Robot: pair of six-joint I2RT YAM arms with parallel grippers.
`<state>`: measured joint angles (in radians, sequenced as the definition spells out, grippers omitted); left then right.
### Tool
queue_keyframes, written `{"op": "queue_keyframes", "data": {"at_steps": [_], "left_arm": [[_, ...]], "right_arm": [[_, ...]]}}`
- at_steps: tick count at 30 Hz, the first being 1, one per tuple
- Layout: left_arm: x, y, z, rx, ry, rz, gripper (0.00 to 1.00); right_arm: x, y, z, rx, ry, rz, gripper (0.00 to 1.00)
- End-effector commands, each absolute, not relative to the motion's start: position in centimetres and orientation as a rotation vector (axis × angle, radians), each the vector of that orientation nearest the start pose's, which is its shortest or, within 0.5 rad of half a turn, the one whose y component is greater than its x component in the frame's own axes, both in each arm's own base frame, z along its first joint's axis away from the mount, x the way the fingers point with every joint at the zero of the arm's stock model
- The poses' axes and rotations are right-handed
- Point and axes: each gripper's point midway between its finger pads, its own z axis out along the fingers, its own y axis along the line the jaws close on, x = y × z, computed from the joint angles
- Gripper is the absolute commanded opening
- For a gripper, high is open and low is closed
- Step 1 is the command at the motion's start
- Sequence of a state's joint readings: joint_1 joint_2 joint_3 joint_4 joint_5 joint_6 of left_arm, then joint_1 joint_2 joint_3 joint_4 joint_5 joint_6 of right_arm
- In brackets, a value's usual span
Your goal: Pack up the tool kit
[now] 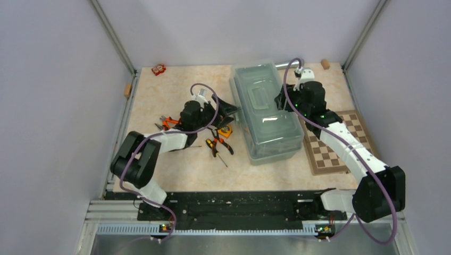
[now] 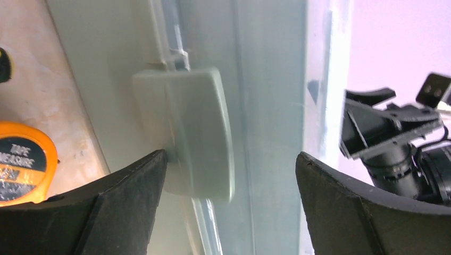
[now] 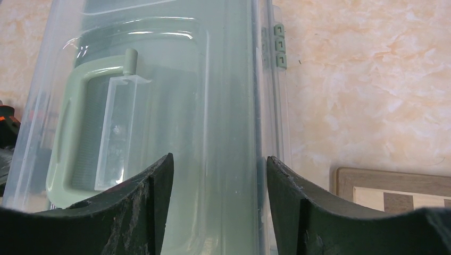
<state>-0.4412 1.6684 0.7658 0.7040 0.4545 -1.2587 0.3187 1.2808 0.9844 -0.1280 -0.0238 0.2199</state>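
Observation:
The sage-green toolbox [image 1: 266, 114] lies shut mid-table under its translucent lid, whose handle [image 3: 74, 133] shows in the right wrist view. My left gripper [image 1: 230, 109] is open at the box's left side. In the left wrist view [image 2: 231, 164] its jaws stand apart around the green latch [image 2: 197, 133], the left fingertip touching it. My right gripper [image 1: 282, 101] is open over the lid's right edge [image 3: 219, 164]. The orange-black pliers [image 1: 169, 123], the orange tape measure [image 1: 225, 132] [image 2: 21, 162] and the yellow-black screwdrivers [image 1: 218, 146] lie on the table left of the box.
The chessboard [image 1: 335, 141] lies right of the box under my right arm; its corner shows in the right wrist view [image 3: 396, 186]. A small red object [image 1: 158, 69] and wooden blocks [image 1: 126, 89] [image 1: 325, 65] sit at the table's far edges. Grey walls enclose the table.

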Motion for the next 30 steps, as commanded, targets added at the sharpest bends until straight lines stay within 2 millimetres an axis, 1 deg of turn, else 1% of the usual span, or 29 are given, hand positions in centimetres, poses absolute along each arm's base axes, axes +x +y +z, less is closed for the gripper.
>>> {"op": "queue_keyframes", "data": {"at_steps": [1,3,5,10,13,15,18,20,23,25,28,30], "left_arm": [[33.2,-31.4,23.8,-0.182,1.906,-1.599,0.96],[33.7,-30.4,22.3,-0.216,1.962,-1.476,0.97],[33.6,-29.6,21.3,-0.24,2.007,-1.396,0.97],[33.6,-28.1,21.0,-0.283,2.041,-1.277,0.97],[34.0,-25.9,20.1,-0.348,2.079,-1.102,0.98],[34.0,-24.4,20.2,-0.371,2.075,-1.003,0.98],[34.0,-23.2,20.6,-0.37,2.056,-0.931,0.98],[33.9,-22.5,20.1,-0.378,2.081,-0.878,0.98],[34.1,-21.6,19.3,-0.402,2.104,-0.805,0.98],[34.4,-21.6,18.8,-0.398,2.12,-0.782,0.98],[34.9,-22.2,18.4,-0.384,2.142,-0.781,0.98],[35.2,-23.0,18.3,-0.367,2.152,-0.813,0.98]], "right_arm": [[28.4,19.5,11.5,-0.419,2.433,0.63,0.61],[28.5,19.5,11.5,-0.416,2.431,0.628,0.61],[28.5,19.5,11.5,-0.417,2.428,0.628,0.61],[28.4,19.6,11.5,-0.415,2.427,0.632,0.61],[28.6,19.4,11.6,-0.41,2.422,0.623,0.62],[28.7,19.3,11.7,-0.408,2.419,0.612,0.63],[28.9,19.2,11.7,-0.4,2.418,0.596,0.64],[29.0,19.1,11.8,-0.399,2.416,0.588,0.64],[29.4,18.9,12.0,-0.388,2.409,0.569,0.64],[29.5,18.8,12.1,-0.384,2.407,0.559,0.65],[29.6,18.8,12.2,-0.385,2.403,0.553,0.65],[29.6,18.8,12.1,-0.386,2.403,0.551,0.65]]}}
